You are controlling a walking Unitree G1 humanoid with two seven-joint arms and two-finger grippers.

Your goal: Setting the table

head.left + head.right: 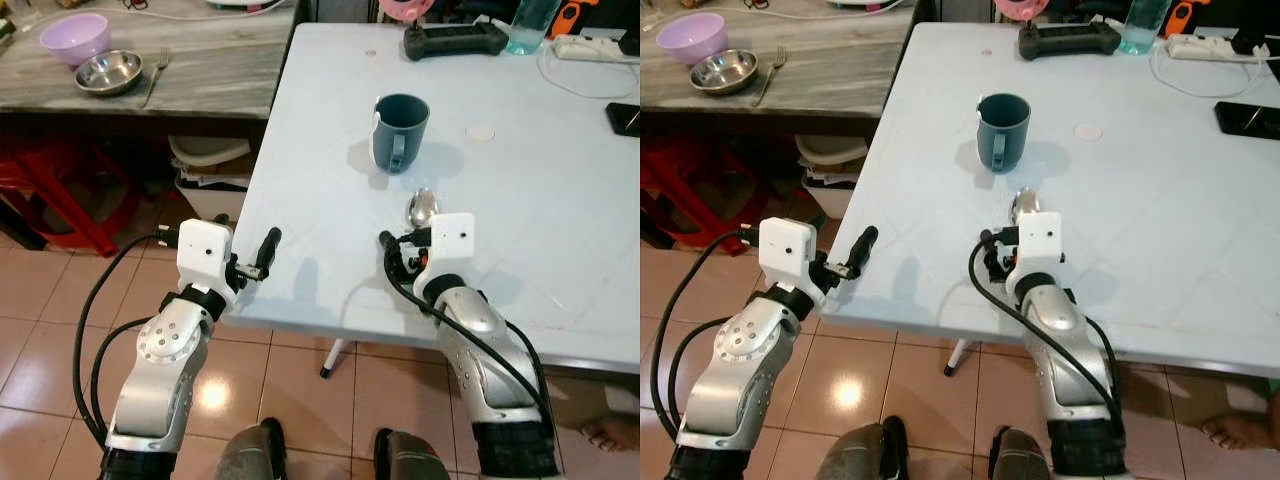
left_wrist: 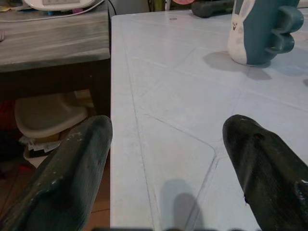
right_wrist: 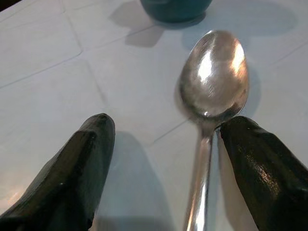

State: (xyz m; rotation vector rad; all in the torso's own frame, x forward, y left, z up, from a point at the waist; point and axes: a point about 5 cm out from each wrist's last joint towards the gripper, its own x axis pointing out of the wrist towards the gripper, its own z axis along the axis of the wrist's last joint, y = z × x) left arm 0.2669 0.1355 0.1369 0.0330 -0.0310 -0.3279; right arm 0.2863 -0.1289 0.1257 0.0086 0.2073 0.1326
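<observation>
Your right hand (image 3: pixel 159 159) hung released over the shiny steel spoon (image 3: pixel 214 79) on the white plastic bench (image 1: pixel 560 200); one finger (image 3: pixel 262 163) seemingly touched its handle, risking a skid. Left hand (image 2: pixel 166 168) stood released too.

Two silver jointed arms carry looping black cables. Each wrist bears a white boxy housing. The left tool (image 1: pixel 262 252) and right tool (image 3: pixel 159 163) have glossy black tapered fingers.

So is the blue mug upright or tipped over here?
Upright. The blue mug stands on its base on the white table, its open rim facing up and its handle toward the robot.
</observation>
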